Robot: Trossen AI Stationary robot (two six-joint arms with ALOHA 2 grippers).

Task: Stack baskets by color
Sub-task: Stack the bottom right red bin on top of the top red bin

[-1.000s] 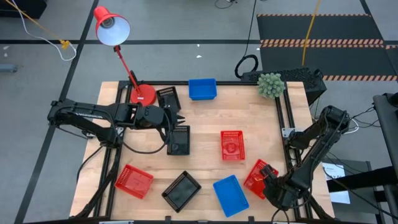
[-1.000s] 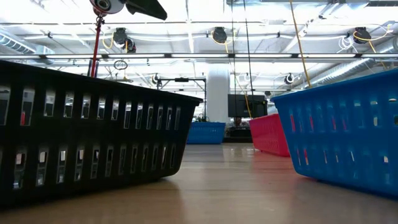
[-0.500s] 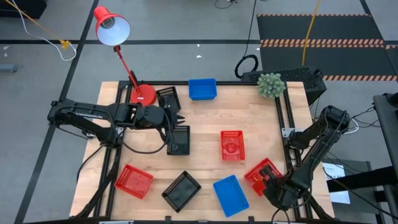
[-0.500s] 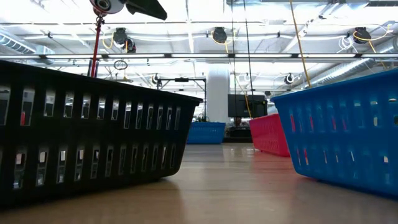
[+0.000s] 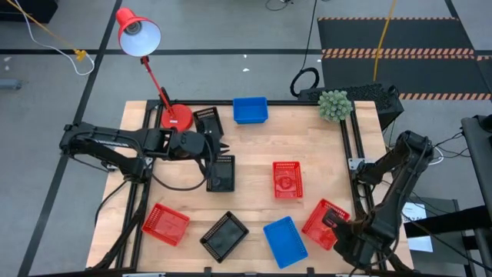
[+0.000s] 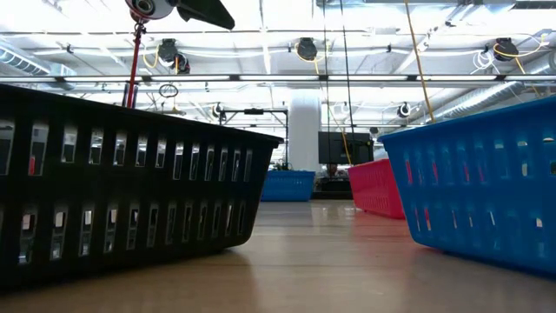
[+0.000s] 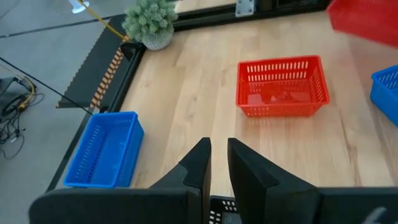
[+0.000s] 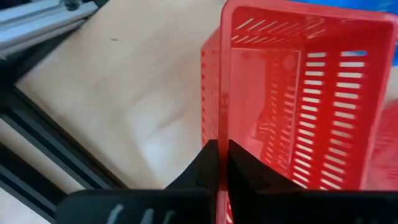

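The right gripper (image 8: 219,163) has its jaws pinched tight on the red basket's (image 5: 326,223) wall. The left gripper (image 7: 219,165) is over a black basket (image 5: 221,173).

Grey floor (image 5: 231,31), striped mat (image 5: 396,52), ceiling pipes (image 6: 347,78)

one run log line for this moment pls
right claw: shut on red basket wall, near right table edge | left claw: over black basket, far left | stacks: none

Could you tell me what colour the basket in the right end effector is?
Red: the basket is pinched by its wall in the right end effector, clearest in the right wrist view.
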